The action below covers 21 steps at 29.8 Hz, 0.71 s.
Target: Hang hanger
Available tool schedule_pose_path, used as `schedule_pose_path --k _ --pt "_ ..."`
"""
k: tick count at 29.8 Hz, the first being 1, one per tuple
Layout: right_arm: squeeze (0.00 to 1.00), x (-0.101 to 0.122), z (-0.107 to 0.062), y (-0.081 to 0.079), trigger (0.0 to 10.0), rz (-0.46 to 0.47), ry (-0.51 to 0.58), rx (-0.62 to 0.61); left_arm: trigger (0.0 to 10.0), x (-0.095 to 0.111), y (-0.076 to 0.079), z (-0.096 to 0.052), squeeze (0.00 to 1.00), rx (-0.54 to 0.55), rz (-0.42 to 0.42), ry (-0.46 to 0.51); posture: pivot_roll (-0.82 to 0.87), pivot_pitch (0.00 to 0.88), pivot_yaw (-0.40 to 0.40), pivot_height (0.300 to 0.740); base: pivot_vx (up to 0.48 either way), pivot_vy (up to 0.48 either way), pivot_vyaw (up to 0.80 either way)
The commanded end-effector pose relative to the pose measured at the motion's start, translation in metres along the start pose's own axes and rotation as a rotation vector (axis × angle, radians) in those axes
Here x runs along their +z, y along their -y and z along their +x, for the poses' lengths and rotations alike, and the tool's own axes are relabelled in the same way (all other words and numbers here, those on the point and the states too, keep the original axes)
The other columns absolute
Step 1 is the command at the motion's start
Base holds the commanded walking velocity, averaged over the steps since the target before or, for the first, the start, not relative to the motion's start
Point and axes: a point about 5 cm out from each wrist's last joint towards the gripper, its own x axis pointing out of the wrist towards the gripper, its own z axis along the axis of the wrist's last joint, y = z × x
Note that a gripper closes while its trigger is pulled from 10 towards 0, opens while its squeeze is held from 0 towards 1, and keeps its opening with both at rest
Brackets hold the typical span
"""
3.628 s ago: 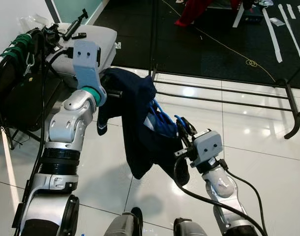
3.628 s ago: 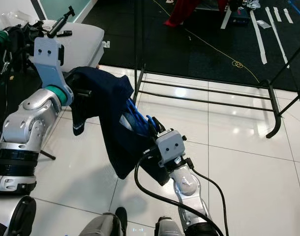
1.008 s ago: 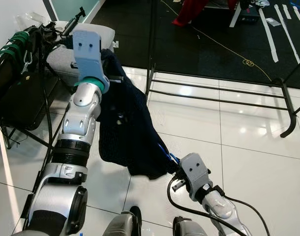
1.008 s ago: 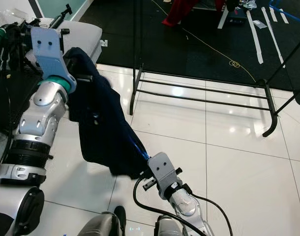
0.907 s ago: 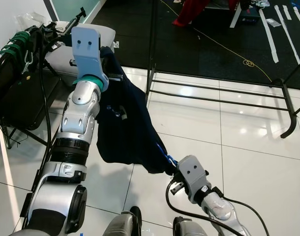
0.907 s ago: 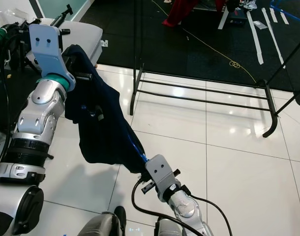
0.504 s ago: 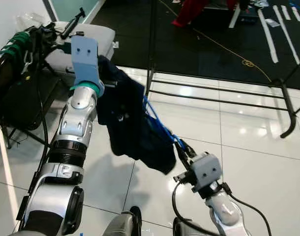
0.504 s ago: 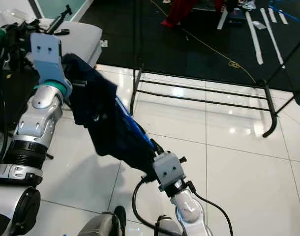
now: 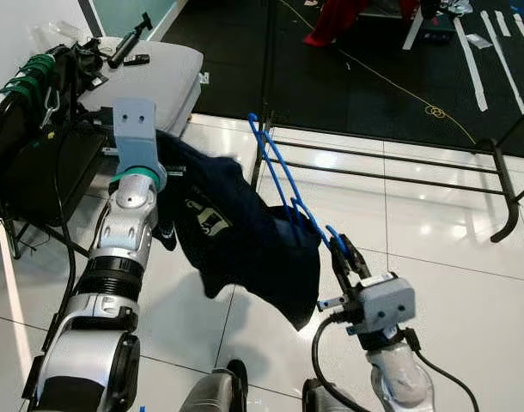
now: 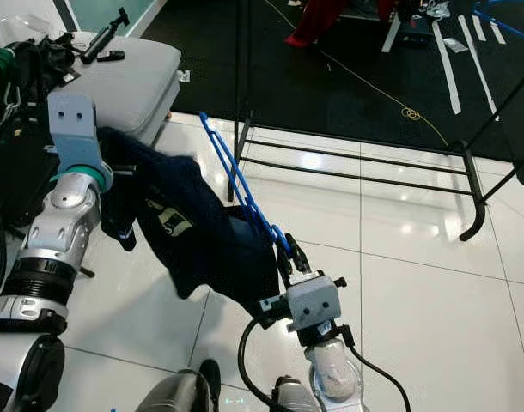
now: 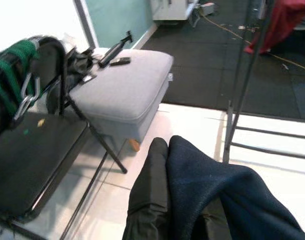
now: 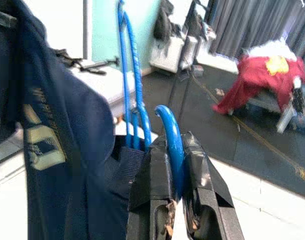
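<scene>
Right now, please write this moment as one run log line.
right pincer: shut on blue hanger | left pincer: in dark shirt | shirt partly on hanger | rack: ahead

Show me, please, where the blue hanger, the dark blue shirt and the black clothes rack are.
blue hanger [image 9: 279,176]: left eye view, on its long arm.
dark blue shirt [image 9: 245,240]: left eye view, middle of the cloth.
black clothes rack [image 9: 391,159]: left eye view, on its low rail.
</scene>
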Motion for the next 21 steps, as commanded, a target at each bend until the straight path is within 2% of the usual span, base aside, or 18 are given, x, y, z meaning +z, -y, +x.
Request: schedule_pose_path --k 1,2,3,4,6,7,8,10,11,12,13,14,15,17,19,21 --pt "0.0 -0.006 -0.006 0.012 0.0 0.039 -0.044 -0.107 0.0 -0.003 -0.011 0.0 0.0 0.053 -0.015 0.009 -0.03 0.149 0.112 0.74 0.0 0.0 0.0" --pt "0.0 -0.003 -0.003 0.019 0.0 0.057 -0.026 -0.176 0.0 -0.005 -0.013 -0.001 0.0 0.058 -0.007 0.001 -0.03 0.149 0.114 0.74 0.0 0.0 0.0" --pt "0.0 -0.003 -0.003 0.019 0.0 0.057 -0.026 -0.176 0.0 -0.005 -0.013 -0.001 0.0 0.058 -0.007 0.001 -0.03 0.149 0.114 0.74 0.0 0.0 0.0" --pt "0.0 0.002 0.003 0.026 0.0 0.065 0.001 -0.223 0.0 -0.009 -0.014 -0.002 0.0 0.052 0.0 -0.011 -0.04 0.151 0.117 0.74 0.0 0.0 0.0" --pt "0.0 0.002 0.003 0.026 0.0 0.065 0.001 -0.223 0.0 -0.009 -0.014 -0.002 0.0 0.052 0.0 -0.011 -0.04 0.151 0.117 0.74 0.0 0.0 0.0" --pt "0.0 0.008 0.014 0.034 0.0 0.076 0.036 -0.263 0.0 -0.014 -0.009 -0.005 0.0 0.006 0.013 -0.018 -0.04 0.15 0.118 0.74 0.0 0.0 0.0" --pt "0.0 0.008 0.014 0.034 0.0 0.076 0.036 -0.263 0.0 -0.014 -0.009 -0.005 0.0 0.006 0.013 -0.018 -0.04 0.15 0.118 0.74 0.0 0.0 0.0" --pt "0.0 0.022 0.043 0.051 0.0 0.116 0.111 -0.292 0.0 -0.016 0.023 -0.022 0.0 -0.258 -0.024 0.013 -0.04 0.15 0.117 0.74 0.0 0.0 0.0" --pt "0.0 0.022 0.043 0.051 0.0 0.116 0.111 -0.292 0.0 -0.016 0.023 -0.022 0.0 -0.258 -0.024 0.013 -0.04 0.15 0.117 0.74 0.0 0.0 0.0" --pt "0.0 0.026 0.056 0.054 0.0 0.159 0.117 -0.263 0.0 -0.015 0.043 -0.035 0.0 -0.418 -0.065 0.034 -0.04 0.151 0.116 0.74 0.0 0.0 0.0" --pt "0.0 0.026 0.056 0.054 0.0 0.159 0.117 -0.263 0.0 -0.015 0.043 -0.035 0.0 -0.418 -0.065 0.034 -0.04 0.151 0.116 0.74 0.0 0.0 0.0" --pt "0.0 0.021 0.067 0.053 0.0 0.185 0.069 -0.199 0.0 -0.011 0.063 -0.052 0.0 -0.582 -0.118 0.051 -0.03 0.151 0.112 0.74 0.0 0.0 0.0" --pt "0.0 0.016 0.074 0.048 0.0 0.172 0.028 -0.129 0.0 -0.005 0.08 -0.068 0.0 -0.726 -0.167 0.062 -0.03 0.151 0.109 0.74 0.0 0.0 0.0" --pt "0.0 0.016 0.074 0.048 0.0 0.172 0.028 -0.129 0.0 -0.005 0.08 -0.068 0.0 -0.726 -0.167 0.062 -0.03 0.151 0.109 0.74 0.0 0.0 0.0" --pt "0.0 0.008 0.079 0.041 0.0 0.142 -0.033 -0.04 0.0 0.006 0.098 -0.09 0.0 -0.889 -0.234 0.075 -0.03 0.152 0.105 0.74 0.0 0.0 0.0" --pt "0.0 0.008 0.079 0.041 0.0 0.142 -0.033 -0.04 0.0 0.006 0.098 -0.09 0.0 -0.889 -0.234 0.075 -0.03 0.152 0.105 0.74 0.0 0.0 0.0"
